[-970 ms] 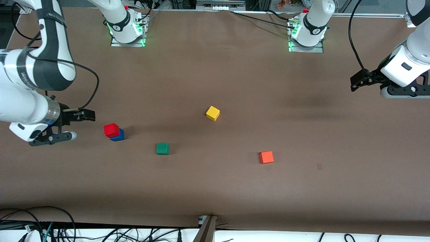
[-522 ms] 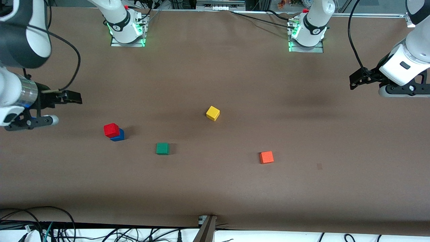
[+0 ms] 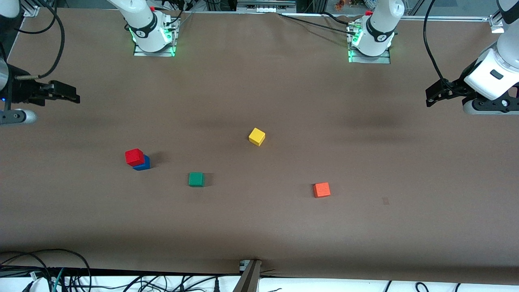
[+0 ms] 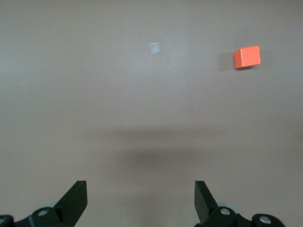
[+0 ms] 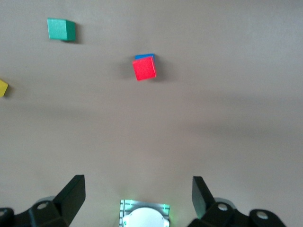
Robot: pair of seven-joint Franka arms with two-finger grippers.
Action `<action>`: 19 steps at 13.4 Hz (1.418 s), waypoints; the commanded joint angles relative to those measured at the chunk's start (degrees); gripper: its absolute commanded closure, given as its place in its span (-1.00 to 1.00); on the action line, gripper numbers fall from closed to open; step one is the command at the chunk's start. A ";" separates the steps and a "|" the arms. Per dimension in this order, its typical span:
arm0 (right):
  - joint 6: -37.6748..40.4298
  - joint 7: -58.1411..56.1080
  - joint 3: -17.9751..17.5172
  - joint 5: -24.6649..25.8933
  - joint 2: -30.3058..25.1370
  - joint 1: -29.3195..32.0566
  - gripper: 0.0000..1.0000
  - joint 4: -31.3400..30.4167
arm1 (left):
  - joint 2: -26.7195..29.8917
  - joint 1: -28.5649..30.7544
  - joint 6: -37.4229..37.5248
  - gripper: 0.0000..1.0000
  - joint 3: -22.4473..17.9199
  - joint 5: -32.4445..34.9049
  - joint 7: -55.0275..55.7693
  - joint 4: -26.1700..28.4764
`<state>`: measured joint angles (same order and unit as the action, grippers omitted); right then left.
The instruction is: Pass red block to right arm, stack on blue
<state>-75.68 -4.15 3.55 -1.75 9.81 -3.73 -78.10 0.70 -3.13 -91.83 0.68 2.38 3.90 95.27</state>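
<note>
- Front view: the red block (image 3: 134, 156) sits on the blue (image 3: 142, 164), nearer the camera than the right arm's base; stacking looks done. The right gripper (image 3: 61, 92) and left gripper (image 3: 432, 94) hang high at opposite table ends.
- Left wrist view: jaws spread, empty; orange cube (image 4: 246, 56) below.
- Right wrist view: jaws apart, empty, over bare table (image 5: 213, 123).

A matte brown surface (image 3: 259, 227) fills nearly the whole frame under even, soft light, with faint dark patches at centre right. Along the bottom edge lie tangled black cables (image 3: 48, 275) on a white strip; metal framing (image 3: 265, 6) runs across the top edge.
</note>
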 commanded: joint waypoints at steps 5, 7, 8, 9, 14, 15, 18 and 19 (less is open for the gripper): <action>1.06 0.63 -1.71 0.69 -7.43 3.29 -1.00 -3.28 | -0.35 0.14 0.25 -1.00 0.29 0.87 0.05 -1.75; 2.11 0.72 -1.71 0.78 -7.17 3.03 -1.00 -3.20 | -0.34 0.14 0.25 -1.00 0.37 0.96 0.14 -1.75; 2.12 0.72 -1.62 1.04 -6.73 2.94 -1.00 -2.85 | -0.35 0.14 0.25 -1.00 0.37 0.96 0.14 -1.75; 1.86 0.72 -1.62 1.22 -6.64 3.03 -1.00 -2.84 | -0.35 0.06 0.08 -1.00 0.37 1.04 0.14 -1.49; 1.94 0.55 -1.88 3.41 -6.03 2.68 -1.00 -2.67 | 0.09 0.14 0.34 -1.00 0.46 1.04 0.14 -1.49; 2.12 0.54 -1.88 3.42 -5.33 2.76 -1.00 -1.71 | 0.62 0.14 0.43 -1.00 0.46 0.87 0.14 -1.49; 2.29 0.46 -1.79 3.42 -4.53 2.85 -1.00 -0.47 | 0.27 0.14 0.34 -1.00 0.37 0.69 -0.55 -1.49; 2.29 0.54 -1.88 3.42 -4.53 2.85 -1.00 -0.47 | 0.10 0.23 0.34 -1.00 0.37 0.52 -0.56 -1.58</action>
<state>-73.95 -4.15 2.42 0.86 4.66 -1.50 -80.07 0.90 -3.15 -91.99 0.77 2.38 3.92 94.45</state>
